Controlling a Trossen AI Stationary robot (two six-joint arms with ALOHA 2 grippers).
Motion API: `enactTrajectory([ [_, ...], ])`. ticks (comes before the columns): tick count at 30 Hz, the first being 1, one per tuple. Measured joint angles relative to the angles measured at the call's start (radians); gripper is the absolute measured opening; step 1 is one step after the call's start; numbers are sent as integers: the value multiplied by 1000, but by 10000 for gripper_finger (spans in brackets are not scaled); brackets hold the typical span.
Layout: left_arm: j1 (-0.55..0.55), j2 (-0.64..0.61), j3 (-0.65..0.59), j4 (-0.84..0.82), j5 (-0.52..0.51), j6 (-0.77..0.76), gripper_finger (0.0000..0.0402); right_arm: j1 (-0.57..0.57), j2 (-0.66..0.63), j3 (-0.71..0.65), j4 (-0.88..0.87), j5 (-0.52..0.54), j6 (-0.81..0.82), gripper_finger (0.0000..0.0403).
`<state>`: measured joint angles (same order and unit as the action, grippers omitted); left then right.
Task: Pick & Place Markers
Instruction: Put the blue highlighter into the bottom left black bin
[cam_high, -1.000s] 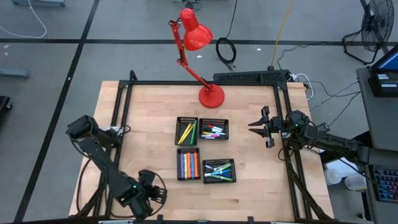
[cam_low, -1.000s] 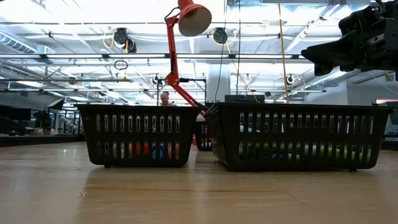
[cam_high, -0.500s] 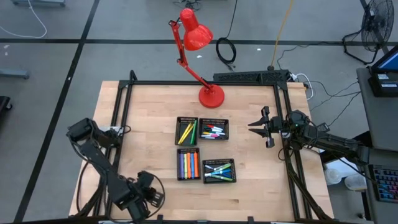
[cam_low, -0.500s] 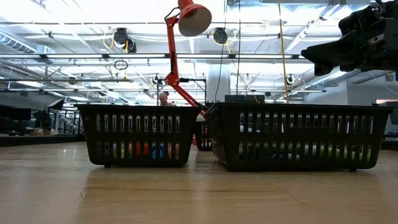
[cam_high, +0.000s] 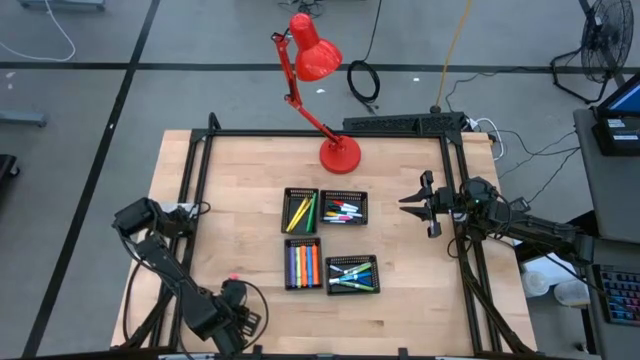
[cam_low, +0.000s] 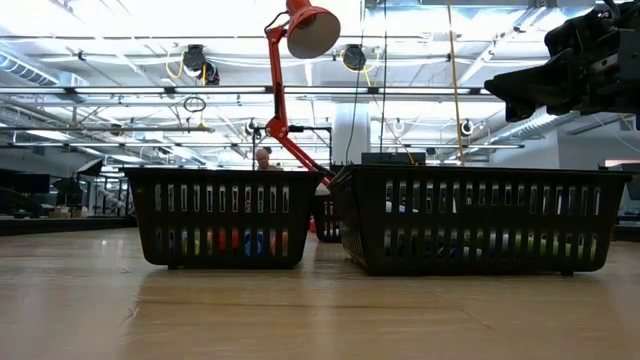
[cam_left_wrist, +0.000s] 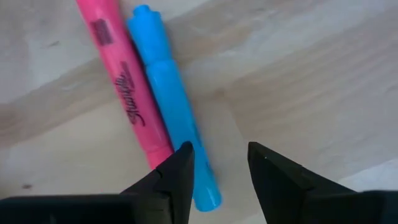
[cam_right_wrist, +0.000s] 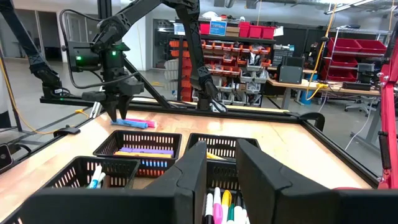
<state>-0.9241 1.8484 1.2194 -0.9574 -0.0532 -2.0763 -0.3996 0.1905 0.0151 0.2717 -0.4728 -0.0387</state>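
Two markers, a pink highlighter (cam_left_wrist: 124, 87) and a blue one (cam_left_wrist: 174, 112), lie touching on the table's near left. My left gripper (cam_left_wrist: 217, 171) hovers over them, fingers apart, empty; I risk pinching both. Right gripper (cam_high: 425, 205) waits far right, slightly parted.

The brand name "Sharpie" is printed in dark script along the barrel of the pink highlighter (cam_left_wrist: 124, 81), as seen in the left wrist view. A small dark label block is also printed nearer one end of that barrel, but its wording cannot be read. No lettering can be made out on the blue highlighter (cam_left_wrist: 174, 112) lying just beside it. A blue sign (cam_right_wrist: 217, 28) is mounted on the shelving in the room behind the table in the right wrist view, but nothing on it can be read.
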Motion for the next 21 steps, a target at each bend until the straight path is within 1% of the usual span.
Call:
enactTrajectory([
  [5, 0, 0, 0, -55, 0, -31, 157, 0, 0, 0, 0, 0, 0, 77],
  [8, 0, 0, 0, -61, -3, -49, 157, 0, 0, 0, 0, 0, 0, 77],
  [12, 1, 0, -24, -4, -26, -61, 157, 0, 0, 0, 0, 0, 0, 77],
  [21, 1, -7, -130, 133, -26, -85, 157, 0, 0, 0, 0, 0, 0, 77],
])
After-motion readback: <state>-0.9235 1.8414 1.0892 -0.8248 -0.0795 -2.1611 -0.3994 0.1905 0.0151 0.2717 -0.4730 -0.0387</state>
